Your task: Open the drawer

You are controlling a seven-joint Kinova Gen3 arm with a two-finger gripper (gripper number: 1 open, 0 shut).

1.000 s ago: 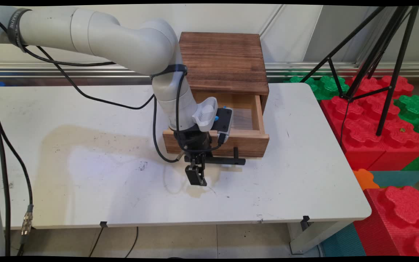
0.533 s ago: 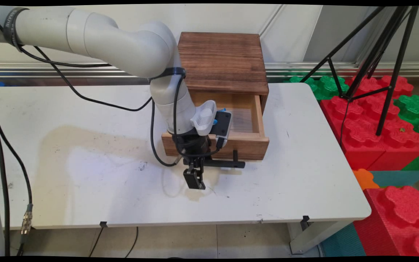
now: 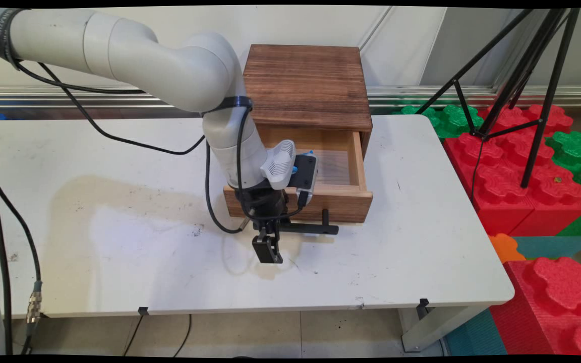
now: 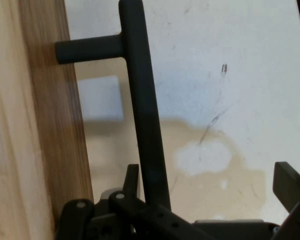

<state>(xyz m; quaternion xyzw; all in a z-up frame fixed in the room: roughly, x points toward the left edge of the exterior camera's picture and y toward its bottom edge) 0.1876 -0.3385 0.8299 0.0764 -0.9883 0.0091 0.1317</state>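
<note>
from the main view, my black two-finger gripper (image 3: 269, 239) hangs low over the white table (image 3: 119, 151), right in front of the dark brown wooden cabinet (image 3: 308, 83) that stands at the table's far side. its pale wooden drawer (image 3: 343, 204) is pulled out partway toward the near edge, and what i can see of the inside looks bare, though my own wrist hides the left part. the drawer's black t-bar handle (image 3: 313, 229) juts from its front, and my gripper sits at the left end of that bar, one finger on the near side of it, just above a yellowish stain (image 3: 270, 266) on the table. black cables (image 3: 210, 196) loop down from my wrist beside the drawer's left corner. off the table to the right stand a black tripod (image 3: 522, 75) and red and green foam blocks (image 3: 522, 194). from the hand view, the handle (image 4: 142, 100) runs up the middle of the picture, one post joining it to the drawer front (image 4: 55, 140) on the left. my jaws are spread apart and clamp nothing: one of my fingers (image 4: 132, 175) lies just beside the bar, between it and the drawer front, while the other is well apart on the right, over the table (image 4: 259, 75). so the bar stands between my fingers, ungripped, and the drawer is open but not pulled fully out.
</note>
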